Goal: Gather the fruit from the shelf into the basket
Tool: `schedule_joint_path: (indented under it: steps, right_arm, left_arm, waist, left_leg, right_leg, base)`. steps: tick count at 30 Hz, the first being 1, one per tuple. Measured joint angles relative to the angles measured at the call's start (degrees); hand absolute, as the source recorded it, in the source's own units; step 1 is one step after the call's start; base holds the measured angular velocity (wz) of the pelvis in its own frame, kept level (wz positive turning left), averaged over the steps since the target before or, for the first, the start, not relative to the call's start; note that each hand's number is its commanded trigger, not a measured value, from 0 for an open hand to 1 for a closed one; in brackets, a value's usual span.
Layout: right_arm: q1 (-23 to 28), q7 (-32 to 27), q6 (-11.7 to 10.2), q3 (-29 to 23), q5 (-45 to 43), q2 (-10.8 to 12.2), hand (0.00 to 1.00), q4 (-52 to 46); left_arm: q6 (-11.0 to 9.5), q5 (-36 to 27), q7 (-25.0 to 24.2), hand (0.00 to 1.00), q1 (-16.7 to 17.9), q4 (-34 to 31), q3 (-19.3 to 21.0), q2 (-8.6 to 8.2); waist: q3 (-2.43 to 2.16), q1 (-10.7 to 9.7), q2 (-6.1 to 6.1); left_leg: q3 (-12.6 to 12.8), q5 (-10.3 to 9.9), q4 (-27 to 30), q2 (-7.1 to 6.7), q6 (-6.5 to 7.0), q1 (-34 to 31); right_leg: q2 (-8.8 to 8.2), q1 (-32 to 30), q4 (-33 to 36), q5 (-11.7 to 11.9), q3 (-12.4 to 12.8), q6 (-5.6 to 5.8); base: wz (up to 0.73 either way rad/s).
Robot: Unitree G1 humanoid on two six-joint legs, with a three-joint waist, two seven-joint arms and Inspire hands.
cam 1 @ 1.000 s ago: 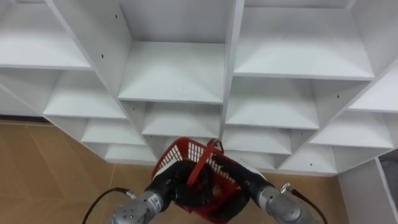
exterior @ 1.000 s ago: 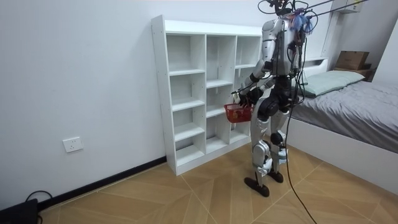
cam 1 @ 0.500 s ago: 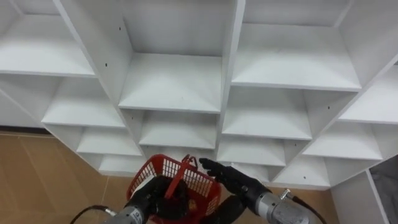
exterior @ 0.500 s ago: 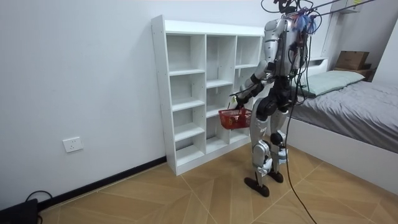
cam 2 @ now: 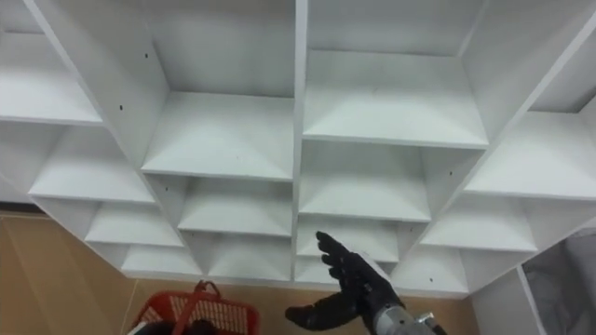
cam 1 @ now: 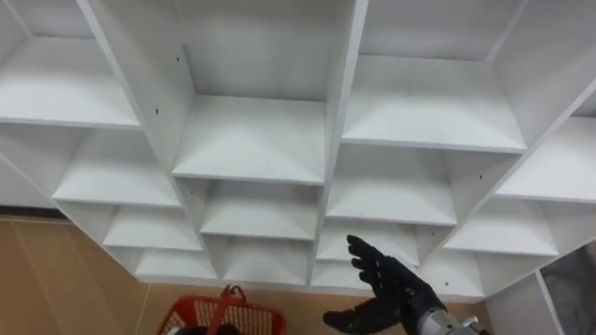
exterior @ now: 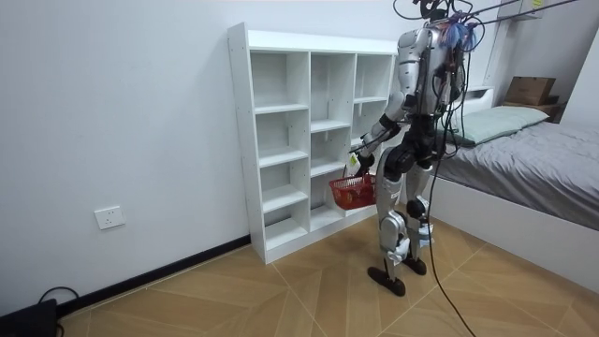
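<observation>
White closet shelves [cam 1: 251, 140] behind the open right robot hand [cam 1: 396, 293]; red basket [cam 1: 264, 322] seemingly lower, to its left.

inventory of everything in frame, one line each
shelf unit: 1, white, against the wall, directly before the robot
basket: 1, red, with handle, low at the robot's left; contents too small to tell
bed: 1, grey cover, room view's right
pillow: 1, pale green-grey, at the bed's head
cardboard box: 1, brown, behind the bed
wall socket: 1, white, low on the wall
floor: wood, tan
right hand: black, open, raised toward the lower shelves
left hand: black, at the basket
</observation>
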Motion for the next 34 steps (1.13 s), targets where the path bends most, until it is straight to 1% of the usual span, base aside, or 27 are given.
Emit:
schedule_joint_path:
  steps: [1, 2, 3, 4, 5, 7, 10, 13, 15, 19, 21, 22, 25, 29, 31, 34]
  right_arm:
    - [0.8, -1.2, -0.4, -1.0, 0.0, 0.0, 0.00, 1.0]
    - [1.0, -1.8, -0.7, -1.4, 0.0, 0.0, 0.00, 2.1]
    - [1.7, -2.9, -0.8, -2.5, -0.4, 0.0, 0.00, 3.9]
    - [2.7, -4.1, -0.7, -3.9, -2.3, 0.1, 0.00, 5.3]
    - [3.3, -4.6, -0.8, -4.6, -3.1, 0.0, 0.00, 6.0]
    - [4.2, -6.9, -0.9, -6.8, -5.0, 0.0, 0.00, 10.8]
    - [4.2, -9.6, -0.8, -8.4, -6.9, 0.0, 0.00, 16.7]
    - [4.0, -11.1, -0.9, -9.3, -9.3, 0.0, 0.00, 21.4]
    - [4.0, -11.8, -0.9, -9.5, -9.3, 0.0, 0.00, 23.9]
    - [3.7, -12.5, -0.9, -9.5, -8.3, 0.2, 0.00, 27.6]
    - [3.0, -12.8, -0.9, -10.5, -8.0, 0.8, 0.00, 29.4]
    - [2.8, -13.1, -0.9, -11.1, -7.4, 1.3, 0.00, 30.5]
    - [2.4, -13.4, -1.0, -11.1, -5.4, 1.6, 0.00, 32.8]
    - [0.9, -13.1, -0.9, -12.2, -2.3, 1.7, 0.00, 37.7]
    - [0.3, -12.6, -0.4, -12.6, -0.8, 1.8, 0.00, 40.4]
    - [-0.1, -11.2, -0.3, -13.2, 0.2, 1.7, 0.00, 43.0]
  left_arm:
    - [-0.2, 0.0, 0.7, 1.00, 0.2, 1.1, 2.2, -0.43]
    - [-0.2, 0.0, 1.2, 1.00, 0.4, 1.4, 3.1, -0.56]
    - [-0.2, 0.0, 2.2, 1.00, 1.1, 2.0, 4.2, -0.70]
    - [-0.2, 0.0, 2.9, 1.00, 2.2, 2.0, 5.3, -1.01]
    - [-0.2, 0.1, 3.1, 1.00, 2.6, 2.0, 5.6, -1.13]
    - [-0.1, 0.0, 4.4, 1.00, 3.4, 2.3, 6.0, -1.36]
    - [0.0, 0.1, 5.0, 1.00, 3.5, 3.3, 6.2, -1.30]
    - [0.1, 0.0, 4.9, 1.00, 3.5, 4.3, 6.2, -0.93]
    - [0.1, 0.0, 4.9, 1.00, 3.5, 4.3, 6.4, -0.87]
    - [0.1, 0.0, 4.9, 1.00, 3.4, 4.4, 6.5, -0.70]
    - [0.1, 0.0, 4.9, 1.00, 3.1, 4.7, 6.5, -0.68]
    - [0.1, 0.0, 4.9, 1.00, 2.8, 5.3, 6.5, -0.69]
    - [0.1, -0.1, 5.0, 1.00, 2.7, 5.8, 6.5, -0.71]
    - [0.1, -0.1, 4.9, 1.00, 2.6, 6.5, 6.6, -0.76]
    - [0.3, 0.0, 4.9, 1.00, 2.7, 6.7, 7.5, -1.00]
    - [1.2, 0.0, 5.0, 1.00, 3.0, 7.0, 8.0, -1.42]
  waist:
    - [-0.27, 0.1, -0.06]
    - [-0.37, -0.1, -0.12]
    - [-0.47, -0.7, -0.14]
    - [-0.98, -1.2, -0.23]
    - [-0.94, -1.2, -0.06]
    - [-0.89, -1.5, -0.07]
    - [-0.85, -1.6, -0.13]
    - [-0.74, -2.0, -0.02]
    - [-0.73, -2.1, 0.02]
    - [-0.59, -2.4, 0.19]
    - [-0.31, -2.6, 0.20]
    - [-0.23, -2.7, 0.21]
    - [-0.10, -2.8, 0.14]
    - [-0.09, -2.8, 0.22]
    - [-0.07, -2.7, 0.26]
    - [-0.14, -2.7, 0.44]
  left_leg:
    - [0.3, -0.1, -0.2, -0.10, -0.02, 0.6]
    - [0.3, -0.2, -0.2, -0.09, -0.05, 0.8]
    - [0.3, -0.5, -0.2, -0.07, -0.03, 1.5]
    - [0.3, -0.8, -0.2, -0.09, 0.00, 1.8]
    - [0.3, -0.9, -0.2, -0.08, 0.01, 2.0]
    - [0.3, -1.3, 0.0, -0.02, 0.06, 2.5]
    - [0.3, -1.6, 0.1, -0.02, 0.18, 2.8]
    - [0.3, -1.8, 0.0, -0.05, 0.30, 3.3]
    - [0.3, -1.9, 0.0, -0.05, 0.36, 3.4]
    - [0.1, -2.1, 0.0, -0.18, 0.55, 3.4]
    - [0.0, -2.1, -0.1, -0.23, 0.61, 3.5]
    - [0.0, -2.2, -0.1, -0.23, 0.64, 3.5]
    - [0.0, -2.3, -0.1, -0.24, 0.66, 3.5]
    - [0.0, -2.5, -0.1, -0.25, 0.67, 3.7]
    - [0.0, -2.5, -0.1, -0.24, 0.67, 3.6]
    - [0.0, -2.6, -0.1, -0.24, 0.66, 3.6]
  right_leg:
    - [0.06, 0.4, 0.0, -0.1, 0.0, 0.01]
    - [0.10, 1.0, -0.3, -0.1, 0.0, 0.01]
    - [0.16, 2.1, -0.8, -0.1, 0.2, 0.04]
    - [0.16, 2.1, -0.8, -0.3, 0.3, 0.13]
    - [0.16, 2.2, -0.7, -0.4, 0.4, 0.14]
    - [0.15, 3.1, -0.7, -0.7, 0.5, 0.29]
    - [-0.29, 3.3, -0.6, -0.9, 0.4, 0.42]
    - [-0.26, 3.8, -0.8, -1.1, 0.3, 0.57]
    - [-0.24, 4.1, -0.7, -1.3, 0.4, 0.68]
    - [-0.29, 4.3, -0.8, -1.4, 0.3, 0.88]
    - [-0.33, 4.6, -0.8, -1.4, 0.2, 0.95]
    - [-0.33, 4.6, -0.9, -1.4, 0.2, 0.97]
    - [-0.32, 4.7, -0.9, -1.5, 0.2, 1.05]
    - [-0.29, 4.8, -0.9, -1.6, 0.3, 1.10]
    - [-0.26, 4.8, -0.9, -1.6, 0.4, 1.11]
    - [-0.24, 4.7, -1.0, -1.6, 0.3, 1.12]
  base:
    - [-0.12]
    - [-0.05]
    - [0.00]
    - [0.00]
    - [0.00]
    - [0.00]
    - [0.00]
    - [0.00]
    - [0.00]
    - [0.00]
    - [0.04]
    - [0.00]
    - [0.00]
    - [0.00]
    - [0.00]
    - [0.00]
